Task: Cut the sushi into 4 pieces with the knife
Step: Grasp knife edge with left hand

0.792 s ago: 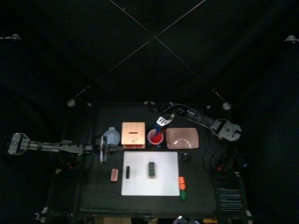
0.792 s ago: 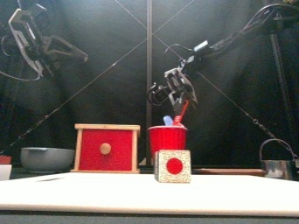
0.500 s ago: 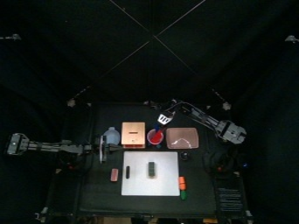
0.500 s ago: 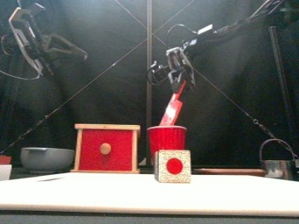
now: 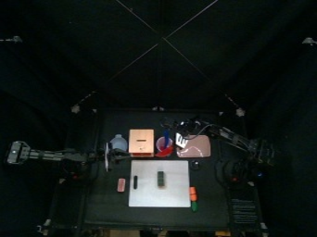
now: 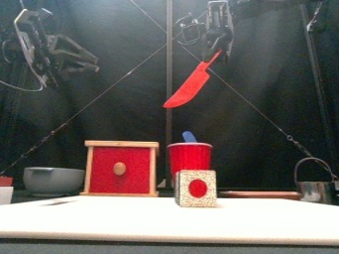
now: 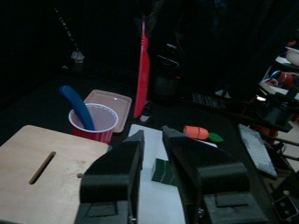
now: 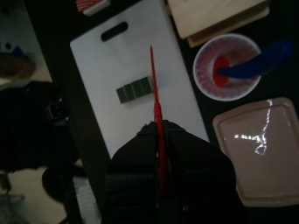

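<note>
My right gripper (image 6: 216, 28) is shut on the handle of the red toy knife (image 6: 192, 84), which hangs blade-down, tilted, high above the red cup (image 6: 189, 159). In the right wrist view the red knife (image 8: 155, 92) runs out from my right gripper (image 8: 158, 133) over the white cutting board (image 8: 122, 57). The dark green sushi roll (image 5: 161, 176) lies whole on the cutting board (image 5: 148, 185); from the front its end (image 6: 197, 189) shows white with a red centre. My left gripper (image 5: 114, 157) hovers open and empty left of the board, raised.
A blue knife (image 6: 188, 137) stays in the red cup (image 5: 165, 143). The wooden box (image 5: 140, 142) and blue-grey bowl (image 5: 118, 143) stand left of the cup, the pink tray (image 5: 198, 145) right. A metal pail (image 6: 311, 187) is at the far right. Small toy foods (image 5: 192, 193) lie beside the board.
My right gripper has pulled the red knife up out of the cup and carried it higher and toward the front. The left arm has stayed put.
</note>
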Robot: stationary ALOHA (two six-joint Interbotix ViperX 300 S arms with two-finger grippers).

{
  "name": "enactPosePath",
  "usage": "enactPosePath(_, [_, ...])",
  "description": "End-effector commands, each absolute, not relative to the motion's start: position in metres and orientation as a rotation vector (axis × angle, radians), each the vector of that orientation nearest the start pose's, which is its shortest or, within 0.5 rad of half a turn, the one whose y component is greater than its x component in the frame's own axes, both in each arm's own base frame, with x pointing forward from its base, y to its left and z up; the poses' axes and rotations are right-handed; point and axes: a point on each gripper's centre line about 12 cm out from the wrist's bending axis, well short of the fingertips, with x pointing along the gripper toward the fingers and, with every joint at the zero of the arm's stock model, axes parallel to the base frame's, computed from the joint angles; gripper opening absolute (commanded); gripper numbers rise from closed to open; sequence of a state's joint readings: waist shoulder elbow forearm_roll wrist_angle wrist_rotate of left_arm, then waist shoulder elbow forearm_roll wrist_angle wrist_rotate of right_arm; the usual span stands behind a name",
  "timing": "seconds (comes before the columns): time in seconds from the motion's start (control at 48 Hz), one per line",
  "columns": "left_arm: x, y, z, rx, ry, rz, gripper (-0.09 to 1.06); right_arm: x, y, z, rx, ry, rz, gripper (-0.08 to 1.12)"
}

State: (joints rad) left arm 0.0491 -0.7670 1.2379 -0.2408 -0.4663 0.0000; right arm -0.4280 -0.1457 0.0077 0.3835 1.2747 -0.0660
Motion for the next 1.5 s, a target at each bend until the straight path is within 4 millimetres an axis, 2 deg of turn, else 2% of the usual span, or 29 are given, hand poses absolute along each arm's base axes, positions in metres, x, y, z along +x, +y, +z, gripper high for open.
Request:
enactPosePath(0.021, [0.221,0.023,0.252,-0.215,-0.017,0.154,0.75,0.340,-0.090,0.381,0.420,0.904,-0.077,0.04])
enactPosePath(0.167, [0.223,0.021,0.255,-0.211,-0.024,0.144,0.78,0.341,-0.064,0.361,0.373,0.753,-0.069,0.04])
enactPosePath(0.354, [0.229,0.009,0.258,-0.197,-0.015,0.089,0.78,0.330,-0.037,0.332,0.278,0.532,-0.080,0.04])
enactPosePath(0.562, [0.244,0.002,0.252,-0.167,0.029,0.055,0.78,0.314,-0.027,0.284,0.169,0.371,-0.105,0.04])
enactPosePath(0.833, [0.275,0.001,0.231,-0.146,0.133,0.062,0.78,0.310,-0.027,0.249,0.092,0.309,-0.115,0.04])
enactPosePath(1.062, [0.297,0.002,0.219,-0.133,0.163,0.073,0.78,0.319,-0.022,0.239,0.045,0.334,-0.087,0.04])
enactPosePath(1.5, [0.319,0.008,0.198,-0.077,0.233,0.073,0.78,0.322,-0.007,0.244,0.024,0.318,-0.037,0.04])
